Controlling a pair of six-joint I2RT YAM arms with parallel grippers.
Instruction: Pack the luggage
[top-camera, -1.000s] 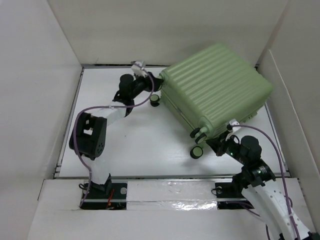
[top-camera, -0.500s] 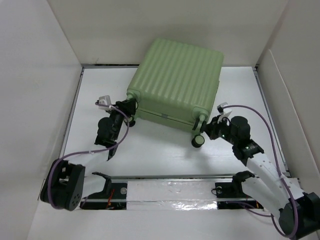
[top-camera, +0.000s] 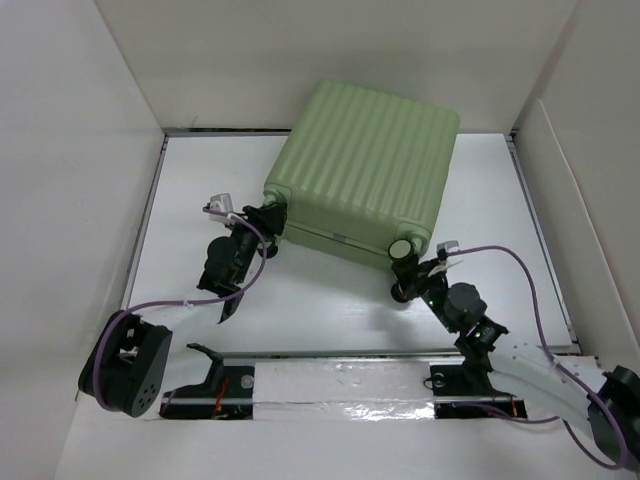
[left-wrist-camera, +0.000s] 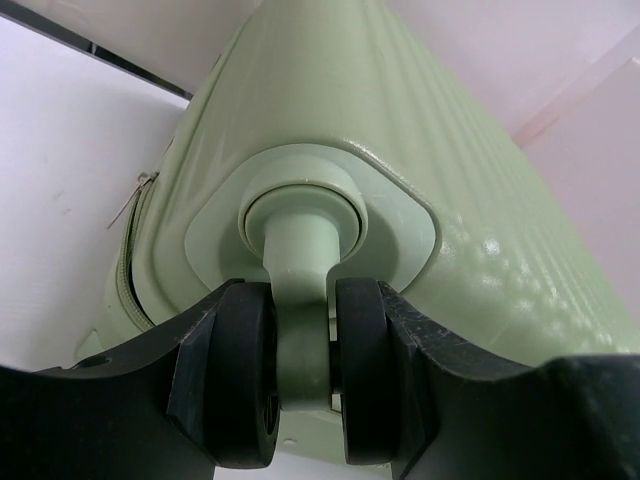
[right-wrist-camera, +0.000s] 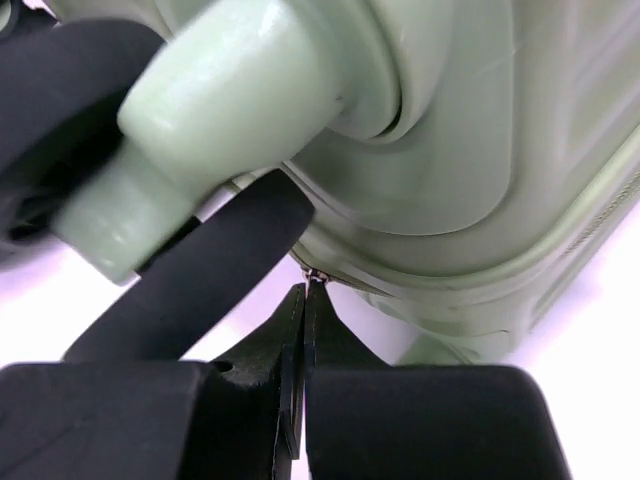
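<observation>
Green-shelled and closed, lying on the worktop (top-camera: 300, 300): steady the luggage (top-camera: 365, 160) with the left claw (left-wrist-camera: 300, 335), clamped round the caster (left-wrist-camera: 300, 210) at its near-left corner. Keep the right claw (right-wrist-camera: 304, 300), tips pressed together at the zipper pull (right-wrist-camera: 314, 275) by its near-right corner, low and draw along the seam, never outward.

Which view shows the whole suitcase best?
Top external: the entire green suitcase is in frame. Left wrist shows only one caster corner; right wrist only a caster stem and shell edge.
</observation>
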